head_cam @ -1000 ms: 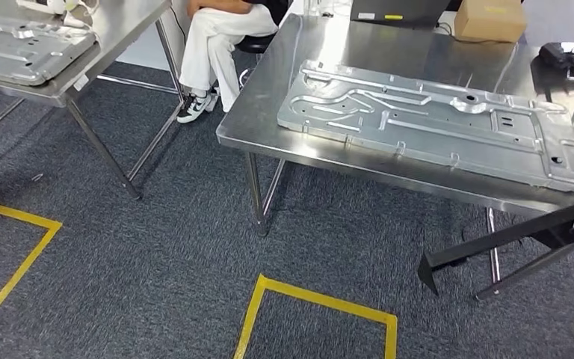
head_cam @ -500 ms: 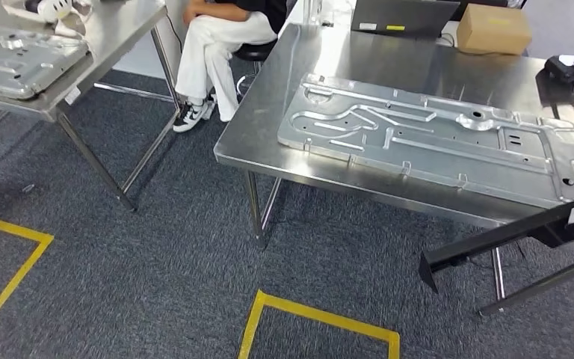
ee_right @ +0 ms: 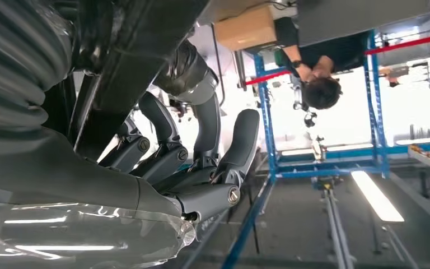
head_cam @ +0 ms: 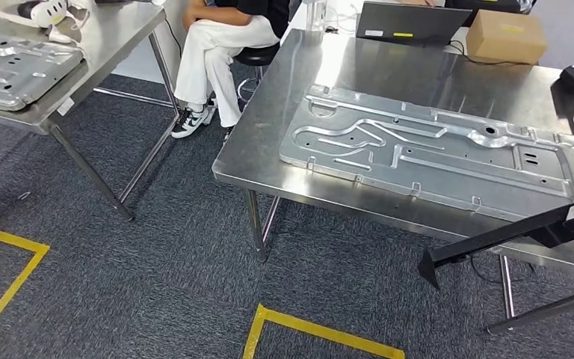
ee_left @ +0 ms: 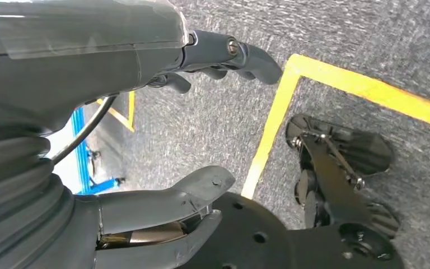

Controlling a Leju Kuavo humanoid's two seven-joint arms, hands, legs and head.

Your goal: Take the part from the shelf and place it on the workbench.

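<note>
Steel workbench [head_cam: 269, 157] bore a stamped metal part [head_cam: 433, 153] at one o'clock, no readable writing. Left hand [ee_left: 162, 145] hung empty, fingers apart. Right hand [ee_right: 201, 162] curled around a dark part [head_cam: 508, 235], at four o'clock, overhanging the bench edge.

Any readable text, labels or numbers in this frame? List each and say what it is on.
None can be read.
Laptop: a white sticker and a yellow strip, too small to read.
Cardboard box: a faint yellowish mark, blurred.
Black part in the right hand: a white label at the frame edge, unreadable.
</note>
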